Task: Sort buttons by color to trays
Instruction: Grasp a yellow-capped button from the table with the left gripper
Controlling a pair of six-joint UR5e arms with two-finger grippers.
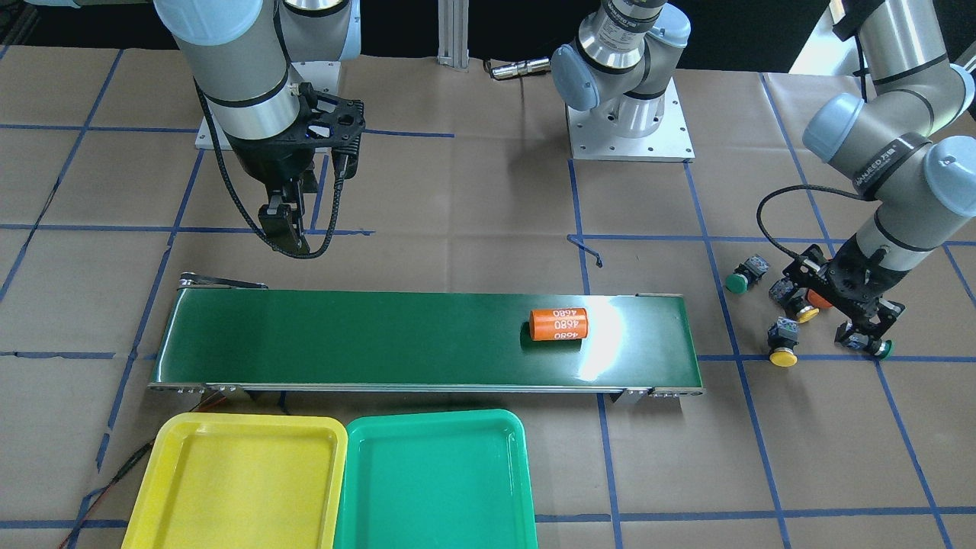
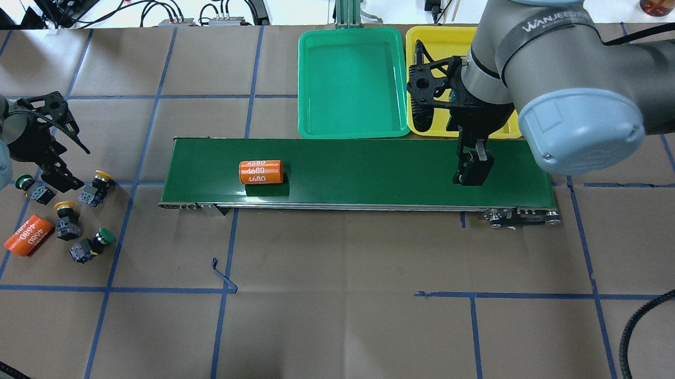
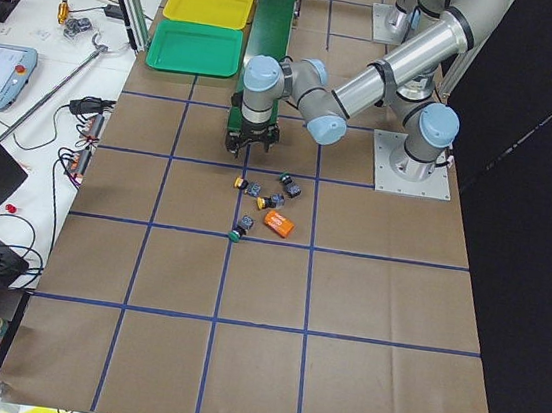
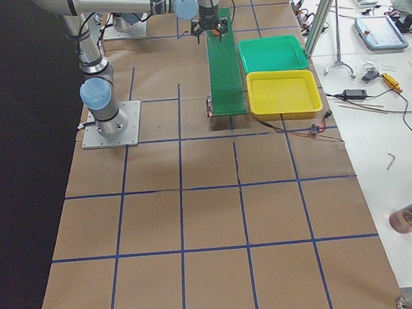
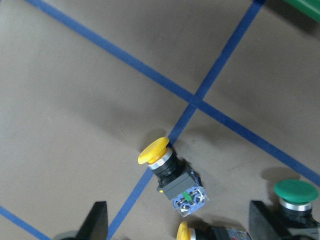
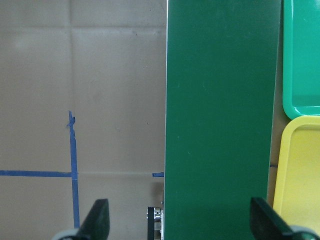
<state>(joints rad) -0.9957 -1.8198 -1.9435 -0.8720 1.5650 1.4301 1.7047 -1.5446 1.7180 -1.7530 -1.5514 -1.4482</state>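
Hovering with jaws apart, the left gripper (image 5: 182, 220) is targeting a yellow-capped button (image 5: 170, 172) off the conveyor belt (image 2: 372, 168)'s end; lowering and closing likely comes next. The right gripper (image 6: 180, 220), also spread, is hanging over the belt's other end.

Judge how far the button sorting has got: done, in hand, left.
Done: nothing; the yellow tray and green tray are empty. In hand: nothing gripped; the left gripper hangs open over the buttons, the right gripper open over the conveyor belt. Left: all four buttons, two yellow, two green, lie on the table.
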